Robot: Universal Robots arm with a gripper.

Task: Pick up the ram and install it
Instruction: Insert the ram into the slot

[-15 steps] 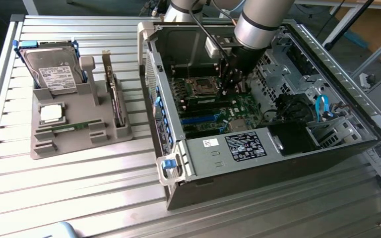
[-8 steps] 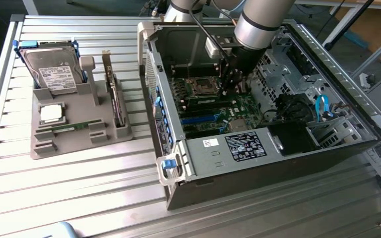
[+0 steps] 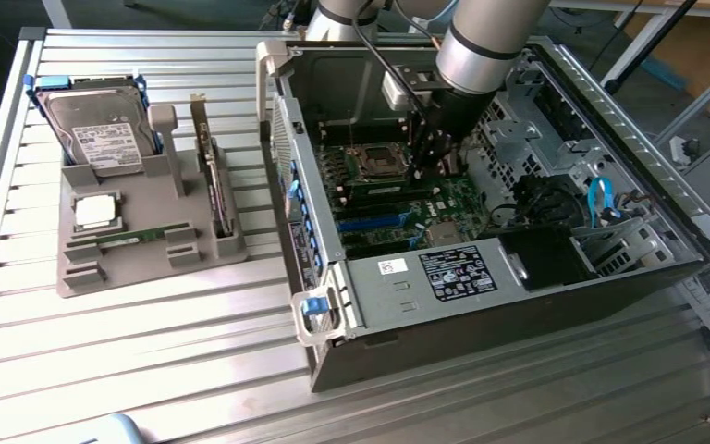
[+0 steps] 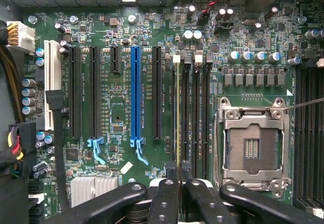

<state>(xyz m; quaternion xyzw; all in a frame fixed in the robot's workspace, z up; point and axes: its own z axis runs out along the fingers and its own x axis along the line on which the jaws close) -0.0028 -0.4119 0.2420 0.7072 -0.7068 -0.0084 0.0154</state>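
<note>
- Blue expansion slot (image 4: 135,92): well to one side of fingers, not the target.
- Gripper (image 4: 178,176): low inside open PC case, fingers (image 4: 164,193) pinched shut on ram (image 4: 177,118).
- Ram: seen edge-on, thin green line running out from between fingertips, along first slot of memory bank. Seems not yet seated.
- Doing it well, likely: stick square to slot, notch matched, end latch (image 4: 176,58) checked open, even straight pressure, no twist.
- Neighbouring memory slots (image 4: 197,113): just beside ram, so avoid drifting across.
- Open CPU socket (image 4: 251,148): beyond them, best left untouched.
</note>
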